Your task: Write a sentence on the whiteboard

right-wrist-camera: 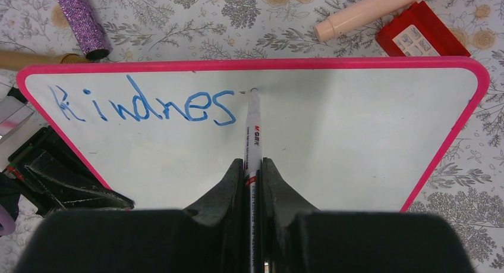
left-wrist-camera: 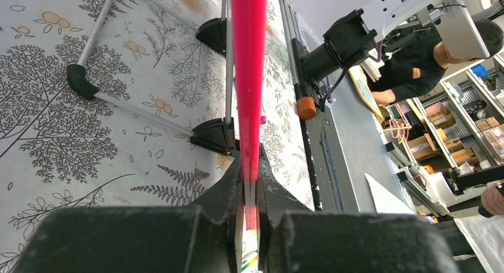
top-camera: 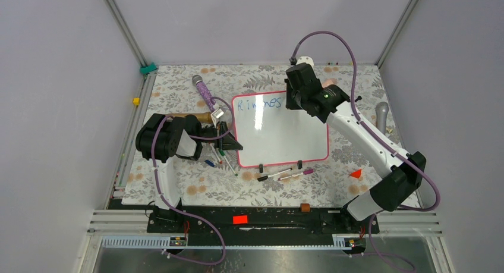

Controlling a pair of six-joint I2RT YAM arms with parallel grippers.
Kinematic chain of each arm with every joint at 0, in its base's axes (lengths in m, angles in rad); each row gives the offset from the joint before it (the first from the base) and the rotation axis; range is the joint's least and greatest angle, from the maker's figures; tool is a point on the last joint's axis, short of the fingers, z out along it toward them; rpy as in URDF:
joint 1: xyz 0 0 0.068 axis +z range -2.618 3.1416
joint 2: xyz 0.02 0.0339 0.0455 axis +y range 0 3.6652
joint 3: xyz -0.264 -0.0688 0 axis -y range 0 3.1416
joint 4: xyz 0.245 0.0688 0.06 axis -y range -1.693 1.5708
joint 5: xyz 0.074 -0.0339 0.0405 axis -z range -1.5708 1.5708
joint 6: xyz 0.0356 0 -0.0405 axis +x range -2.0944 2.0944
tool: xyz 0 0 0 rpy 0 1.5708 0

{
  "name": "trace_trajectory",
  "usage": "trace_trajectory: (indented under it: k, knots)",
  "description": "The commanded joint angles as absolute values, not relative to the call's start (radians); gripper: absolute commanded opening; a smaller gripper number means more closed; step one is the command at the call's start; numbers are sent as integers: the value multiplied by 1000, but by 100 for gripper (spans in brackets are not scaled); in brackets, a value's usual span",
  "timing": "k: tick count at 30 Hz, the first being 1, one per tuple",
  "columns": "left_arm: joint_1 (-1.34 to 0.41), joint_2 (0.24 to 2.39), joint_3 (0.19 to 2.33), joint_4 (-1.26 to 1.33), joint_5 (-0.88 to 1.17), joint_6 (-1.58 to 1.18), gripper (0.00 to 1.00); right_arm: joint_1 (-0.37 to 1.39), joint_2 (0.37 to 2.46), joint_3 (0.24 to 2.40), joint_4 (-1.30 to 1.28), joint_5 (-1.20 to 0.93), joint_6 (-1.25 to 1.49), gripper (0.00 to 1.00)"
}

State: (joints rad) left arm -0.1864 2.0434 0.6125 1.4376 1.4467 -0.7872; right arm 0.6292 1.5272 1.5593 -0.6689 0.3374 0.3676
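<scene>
The whiteboard [top-camera: 279, 136] stands at a slant on the flowered table, white with a pink rim. Blue letters reading "Kindnes" [right-wrist-camera: 142, 106] run along its far left part. My right gripper [right-wrist-camera: 254, 163] is shut on a white marker [right-wrist-camera: 254, 130], whose tip touches the board just right of the last letter. From above, the right gripper [top-camera: 297, 100] hangs over the board's far edge. My left gripper [left-wrist-camera: 251, 166] is shut on the whiteboard's pink rim [left-wrist-camera: 248, 59] at its left side [top-camera: 233, 143]. Two black clip feet [left-wrist-camera: 215, 134] show beside the rim.
A purple glitter microphone [top-camera: 205, 93] lies past the board's far left corner, a grey one [top-camera: 382, 112] at the right. Loose markers [top-camera: 285, 173] lie at the board's near edge, pens [top-camera: 217, 160] by the left gripper. A red box [right-wrist-camera: 422, 32] and a cream tube [right-wrist-camera: 368, 11] sit behind the board.
</scene>
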Motion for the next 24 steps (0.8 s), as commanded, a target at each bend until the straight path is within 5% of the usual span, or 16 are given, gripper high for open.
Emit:
trace_trajectory:
  k: [1, 24]
  knots:
    - [-192, 2025, 610, 1476, 1506, -758, 0, 621, 1549, 1602, -671, 325, 365, 0]
    - [-190, 2025, 610, 1475, 1504, -758, 0, 621, 1484, 1499, -679, 289, 393, 0]
